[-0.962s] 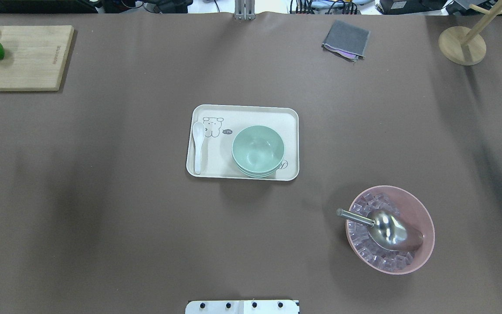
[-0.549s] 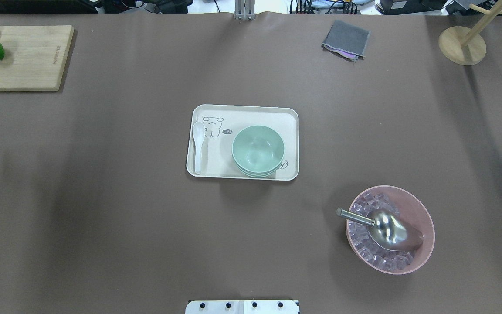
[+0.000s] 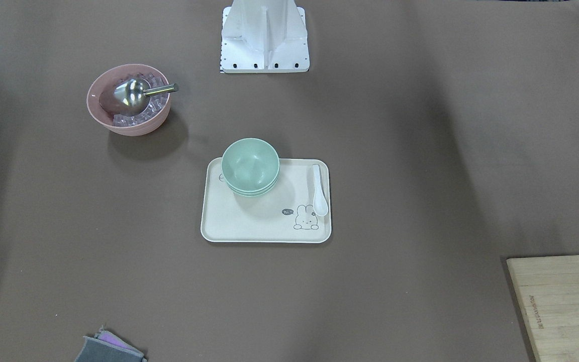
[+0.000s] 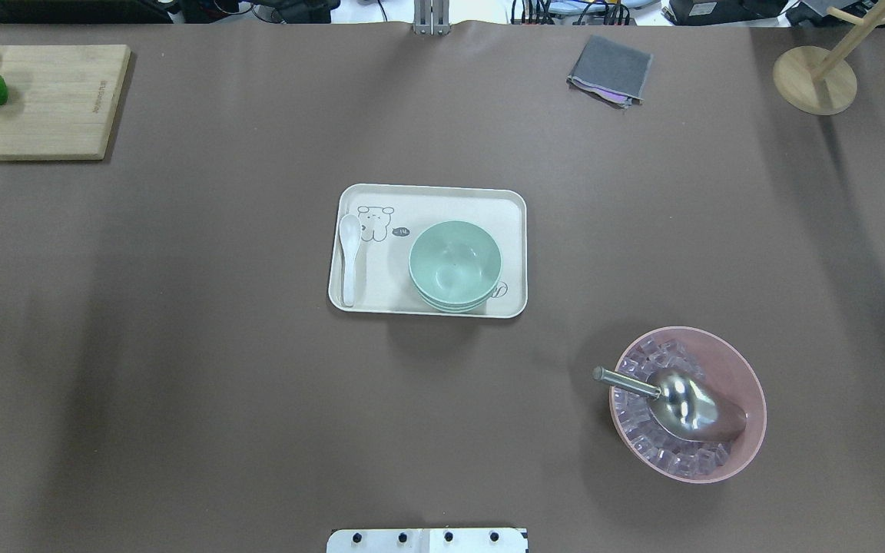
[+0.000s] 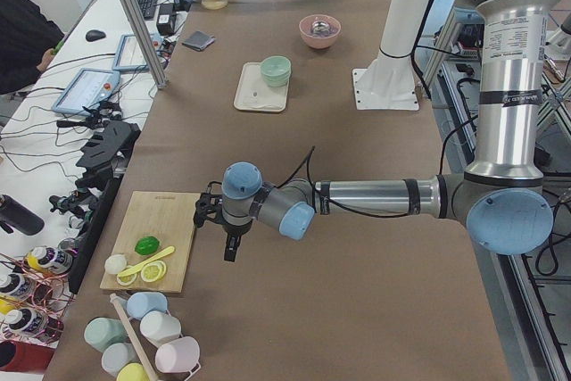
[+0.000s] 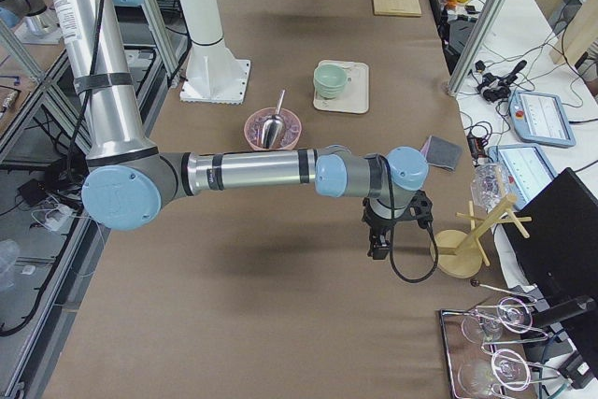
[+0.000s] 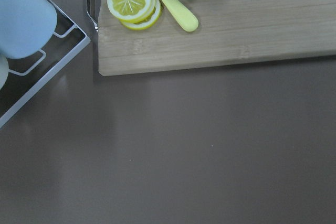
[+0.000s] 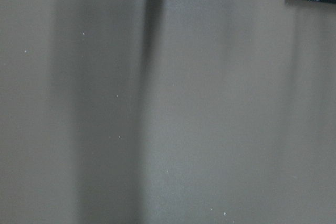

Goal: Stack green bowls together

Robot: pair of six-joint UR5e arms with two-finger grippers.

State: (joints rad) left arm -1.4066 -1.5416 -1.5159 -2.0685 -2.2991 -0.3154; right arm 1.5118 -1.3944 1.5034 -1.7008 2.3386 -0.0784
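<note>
The green bowls (image 4: 455, 265) sit nested in one stack on the right part of a cream tray (image 4: 427, 201) at mid-table. The stack also shows in the front view (image 3: 250, 165) and small in both side views. My left gripper (image 5: 230, 249) hangs over the table's left end beside the cutting board, far from the bowls. My right gripper (image 6: 378, 248) hangs over the table's right end near the wooden stand. I cannot tell whether either is open or shut. Neither wrist view shows fingers or bowls.
A white spoon (image 4: 349, 257) lies on the tray's left side. A pink bowl (image 4: 750, 384) with ice and a metal scoop stands front right. A cutting board (image 4: 43, 100) with lime and lemon is far left. A grey cloth (image 4: 610, 69) and a wooden stand (image 4: 815, 77) are at the back.
A dark gripper part at the overhead view's right edge one second ago has moved out of that view. The bowl stack has not moved.
</note>
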